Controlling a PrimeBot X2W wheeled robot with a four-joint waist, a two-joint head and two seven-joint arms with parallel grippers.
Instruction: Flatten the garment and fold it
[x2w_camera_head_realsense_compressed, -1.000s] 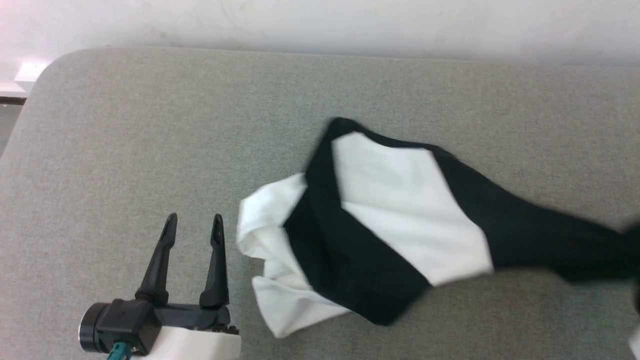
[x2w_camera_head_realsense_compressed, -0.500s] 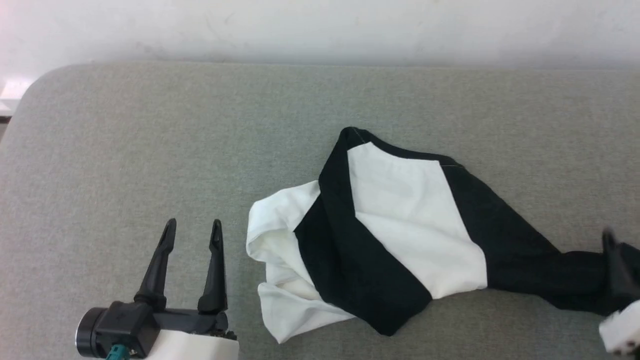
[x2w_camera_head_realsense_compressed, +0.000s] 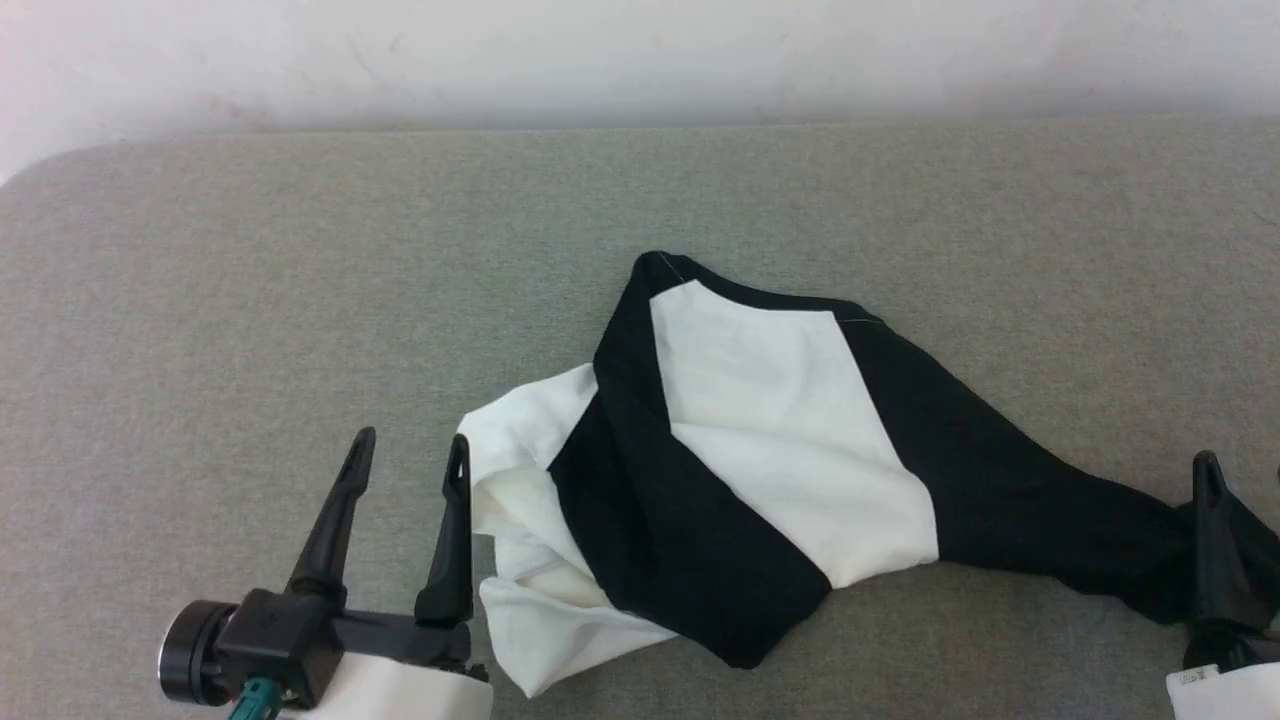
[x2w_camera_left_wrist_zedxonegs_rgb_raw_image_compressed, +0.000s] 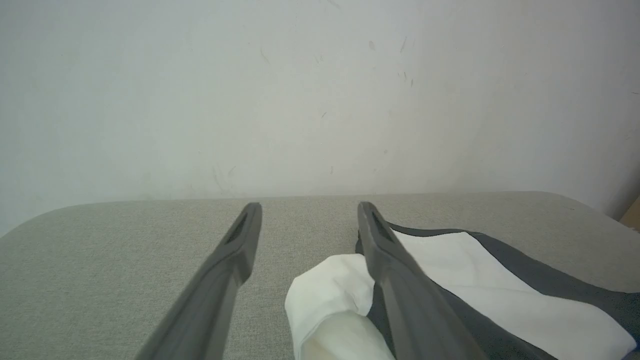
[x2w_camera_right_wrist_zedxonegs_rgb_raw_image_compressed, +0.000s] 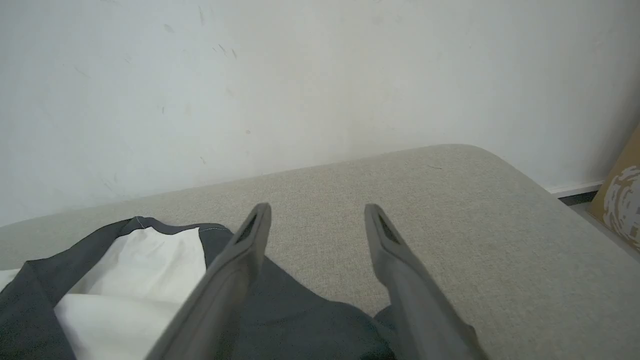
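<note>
With left end effector (x2w_camera_head_realsense_compressed: 412, 440) and right end effector (x2w_camera_right_wrist_zedxonegs_rgb_raw_image_compressed: 317, 212) both spread (nothing pinched), stacked layers of the crumpled garment (x2w_camera_head_realsense_compressed: 780, 420) could be grabbed together, locking folds in.

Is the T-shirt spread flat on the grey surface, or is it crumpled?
Crumpled. The garment lies bunched on the grey surface: a black fold crosses its white panel, and white cloth curls at its left edge.

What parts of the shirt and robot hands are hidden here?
Head view: the right edge cuts off the right gripper, leaving one finger.
Head view: the garment's own folds hide its underside.
Right wrist view: fingers and bottom edge hide the garment's black end.
Left wrist view: the left gripper's finger covers some white cloth.
</note>
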